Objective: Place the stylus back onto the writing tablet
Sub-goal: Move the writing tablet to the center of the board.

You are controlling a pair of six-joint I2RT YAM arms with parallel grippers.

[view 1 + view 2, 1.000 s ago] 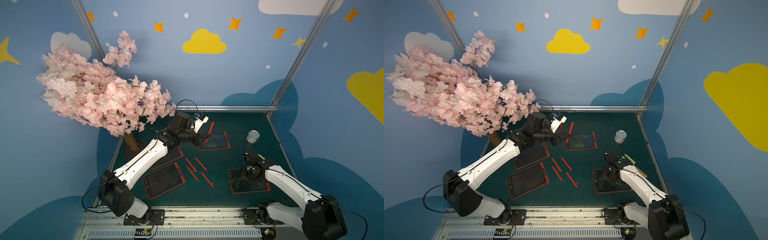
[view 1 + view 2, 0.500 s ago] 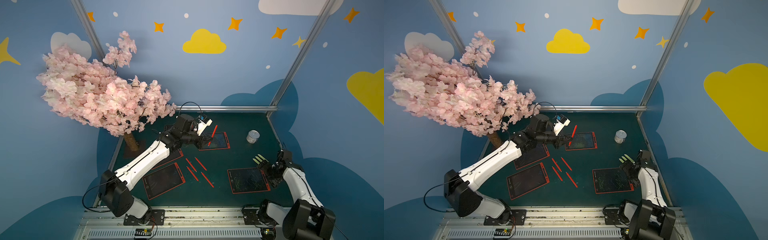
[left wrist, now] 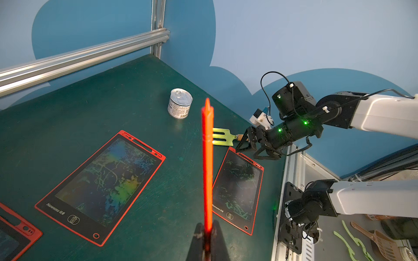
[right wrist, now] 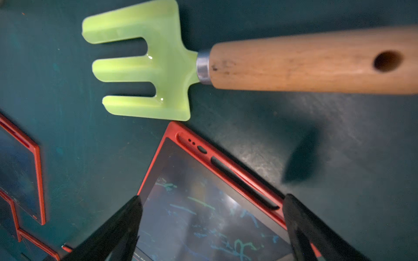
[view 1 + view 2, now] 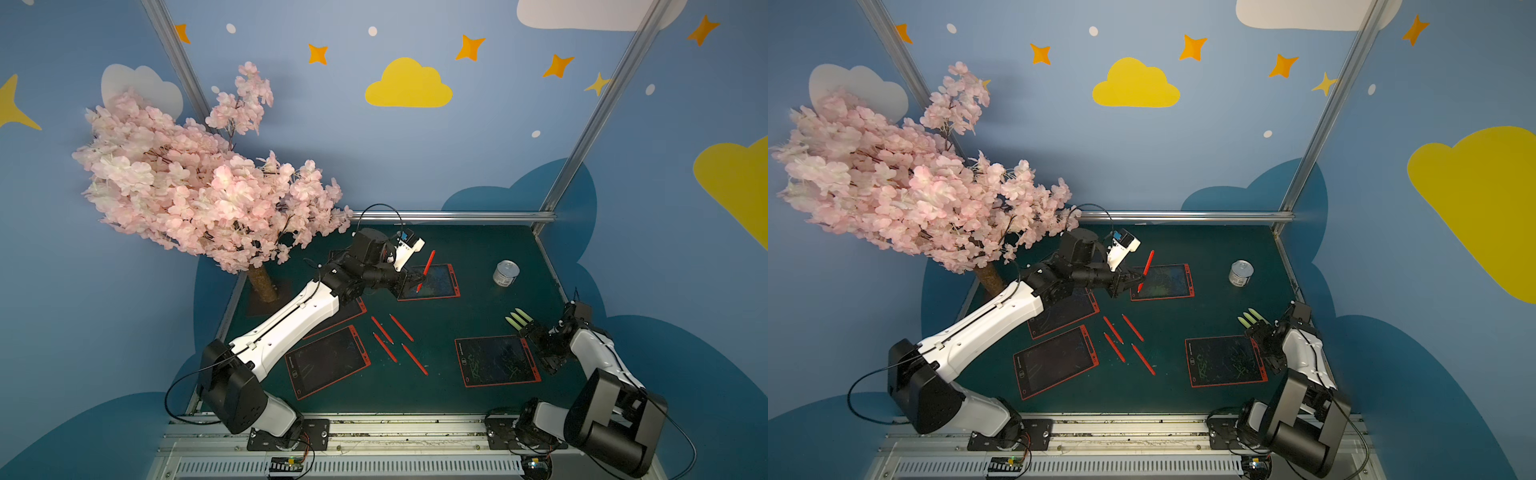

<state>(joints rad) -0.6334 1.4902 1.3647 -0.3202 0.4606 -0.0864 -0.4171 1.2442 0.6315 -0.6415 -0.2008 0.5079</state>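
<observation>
Since one second ago the right arm [image 5: 594, 353] is drawing back, now well apart from the far writing tablet [image 5: 440, 282], and the right claw [image 4: 211, 201] is standing wide, empty. The left claw [image 3: 207, 233] is pinching the red stylus [image 5: 427, 268], tilted, over this tablet's edge.
</observation>
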